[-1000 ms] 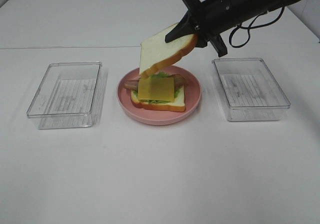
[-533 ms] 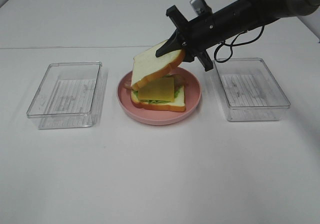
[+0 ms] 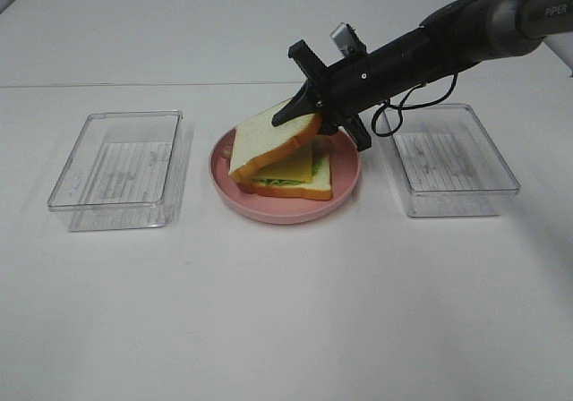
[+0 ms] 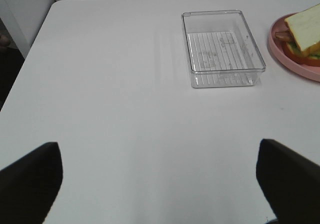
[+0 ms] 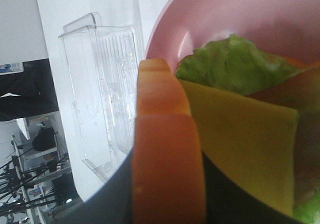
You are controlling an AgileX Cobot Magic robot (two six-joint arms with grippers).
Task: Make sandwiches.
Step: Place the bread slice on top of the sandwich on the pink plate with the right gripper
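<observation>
On a plain white table (image 3: 286, 311), a pink plate (image 3: 345, 184) sat between two clear trays, the left tray (image 3: 121, 168) and the right tray (image 3: 448, 157) both showing nothing inside. The right gripper (image 3: 300, 110) reached across from the right side, its jaws clamped on the crust edge of the top slice (image 3: 269, 137), which slanted down over the stack (image 3: 300, 179), its low corner at or just above the cheese (image 5: 240, 149). The wrist view showed the crust (image 5: 167, 154) pinched close in front of the lens, with lettuce (image 5: 235, 59) and cheese just beyond. The left gripper (image 4: 160, 184) hung wide open and holding nothing over bare table, well apart from the plate. From here, the tilted slice could land skewed or slide off the smooth cheese if let go too high, and a dragging jaw could nudge the layers out of line.
</observation>
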